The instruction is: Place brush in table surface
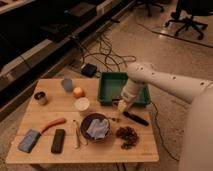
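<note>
The brush [136, 118] is a slim dark stick held by my gripper above the light wooden table surface [145, 147], just right of the dark bowl [96, 127] and in front of the green tray [107, 90]. My gripper [122, 105] hangs at the end of the white arm over the tray's front edge. It is just above and left of the brush's near end, and it holds the brush by that end.
The bowl holds a bluish cloth. A dark clump [127, 135] lies in front of the brush. An orange-handled tool [52, 124], black bar [58, 140], blue-grey pad [29, 140], can [40, 97], blue cup [67, 84], orange [78, 92] and white cup [82, 104] fill the left half.
</note>
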{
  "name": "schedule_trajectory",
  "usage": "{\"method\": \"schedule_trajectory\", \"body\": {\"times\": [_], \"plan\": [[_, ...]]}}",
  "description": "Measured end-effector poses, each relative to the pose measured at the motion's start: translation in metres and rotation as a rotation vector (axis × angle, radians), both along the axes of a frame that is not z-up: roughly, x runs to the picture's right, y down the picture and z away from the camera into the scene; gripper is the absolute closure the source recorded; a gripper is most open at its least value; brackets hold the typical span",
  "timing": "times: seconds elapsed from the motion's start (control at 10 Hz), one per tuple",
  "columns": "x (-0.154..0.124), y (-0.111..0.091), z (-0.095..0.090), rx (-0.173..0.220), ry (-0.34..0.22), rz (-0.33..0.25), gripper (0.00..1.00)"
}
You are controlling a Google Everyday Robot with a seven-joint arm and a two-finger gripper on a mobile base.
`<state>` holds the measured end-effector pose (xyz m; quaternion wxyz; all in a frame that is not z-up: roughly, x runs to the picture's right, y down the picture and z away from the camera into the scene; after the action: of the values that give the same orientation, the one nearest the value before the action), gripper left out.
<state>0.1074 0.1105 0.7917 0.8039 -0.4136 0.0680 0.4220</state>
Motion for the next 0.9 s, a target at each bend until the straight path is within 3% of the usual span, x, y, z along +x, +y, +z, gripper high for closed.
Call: {"method": "schedule_trajectory", "body": {"times": [0.5,0.9], "plan": [[0.015,0.023,-0.001,-0.058,0.020,0.016,1.00],[0.047,0.060,0.029,-0.106,0.061,0.054,1.00]]}}
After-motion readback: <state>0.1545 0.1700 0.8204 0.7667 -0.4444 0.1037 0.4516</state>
